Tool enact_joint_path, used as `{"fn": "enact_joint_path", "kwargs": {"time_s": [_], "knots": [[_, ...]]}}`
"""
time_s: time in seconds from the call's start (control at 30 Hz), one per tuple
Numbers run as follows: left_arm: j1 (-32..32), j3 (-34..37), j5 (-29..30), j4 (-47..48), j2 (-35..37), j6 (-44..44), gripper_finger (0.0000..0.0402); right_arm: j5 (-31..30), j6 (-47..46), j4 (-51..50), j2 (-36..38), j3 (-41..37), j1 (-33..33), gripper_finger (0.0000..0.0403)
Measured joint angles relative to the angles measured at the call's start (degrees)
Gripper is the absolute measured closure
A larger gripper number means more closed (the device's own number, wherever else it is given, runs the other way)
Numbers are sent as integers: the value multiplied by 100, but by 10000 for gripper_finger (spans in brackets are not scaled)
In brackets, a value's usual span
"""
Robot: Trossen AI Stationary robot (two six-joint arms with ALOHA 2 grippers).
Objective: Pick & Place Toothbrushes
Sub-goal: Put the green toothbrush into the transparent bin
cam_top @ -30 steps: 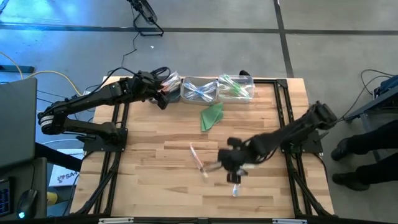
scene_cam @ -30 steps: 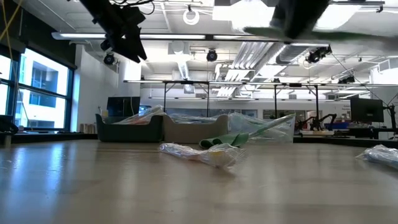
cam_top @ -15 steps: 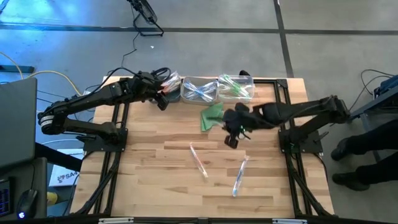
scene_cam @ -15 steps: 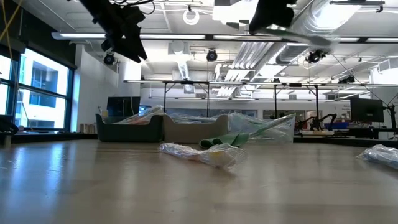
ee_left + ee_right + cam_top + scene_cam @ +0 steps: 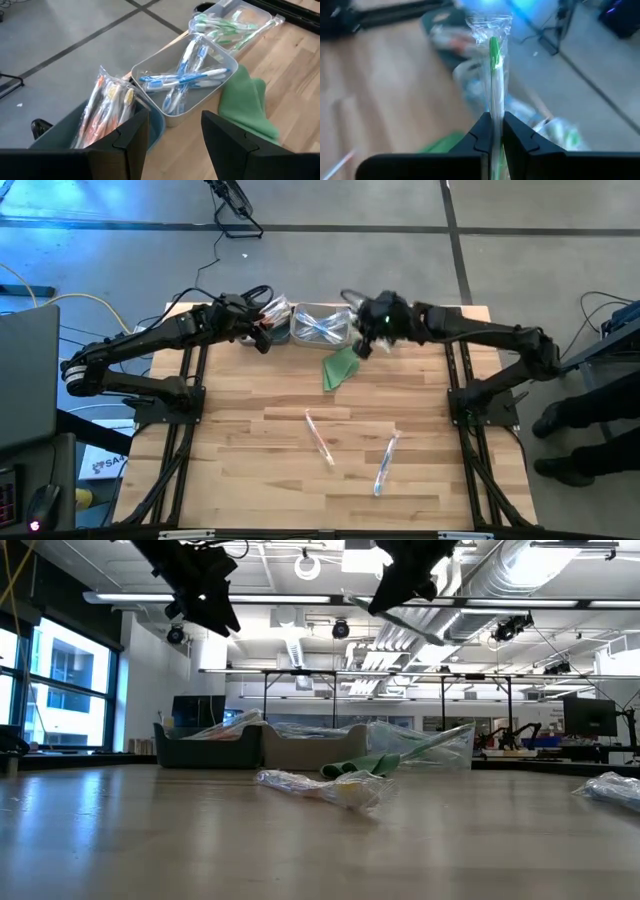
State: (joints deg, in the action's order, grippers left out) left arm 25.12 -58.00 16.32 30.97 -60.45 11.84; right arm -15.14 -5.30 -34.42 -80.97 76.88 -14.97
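Observation:
My right gripper hangs over the bins at the table's far edge, shut on a green toothbrush in a clear wrapper. Three bins stand in a row there: a dark one with orange toothbrushes, a clear one with blue ones, and a clear one with green ones. My left gripper hovers open above the dark bin, touching nothing. Two wrapped toothbrushes, a pink one and a blue one, lie flat on the table. My right gripper pinches the wrapped green toothbrush between its two fingers, part way along its length. The brush runs on along the line of the fingers, its wrapper end sticking out past the fingertips. It is lifted clear of the table and bins.
A folded green cloth lies just on the near side of the bins. Bare wood spreads over the near half of the table around the two loose brushes. A person's legs show beyond the table's right edge.
My right gripper has swung from the table's middle near the blue toothbrush toward the far edge and up, turning as it went, and now hangs over the bins with the green toothbrush still pinched in it.

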Motion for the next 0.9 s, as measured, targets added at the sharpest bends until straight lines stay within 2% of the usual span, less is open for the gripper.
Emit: {"fn": "enact_joint_path", "kwargs": {"time_s": [0.1,0.37,0.67,0.9], "knots": [[0,0,2,0,0,-17,226,12,145,436,-86,0,-404,386],[0,0,79,-557,-40,-716,226,56,246,626,-411,-7,-1227,386],[0,4,107,-1354,-136,-1824,226,22,596,714,-1199,0,-1563,386],[0,4,136,-1467,-149,-1912,226,66,1210,517,-1604,0,-1884,386]]}}
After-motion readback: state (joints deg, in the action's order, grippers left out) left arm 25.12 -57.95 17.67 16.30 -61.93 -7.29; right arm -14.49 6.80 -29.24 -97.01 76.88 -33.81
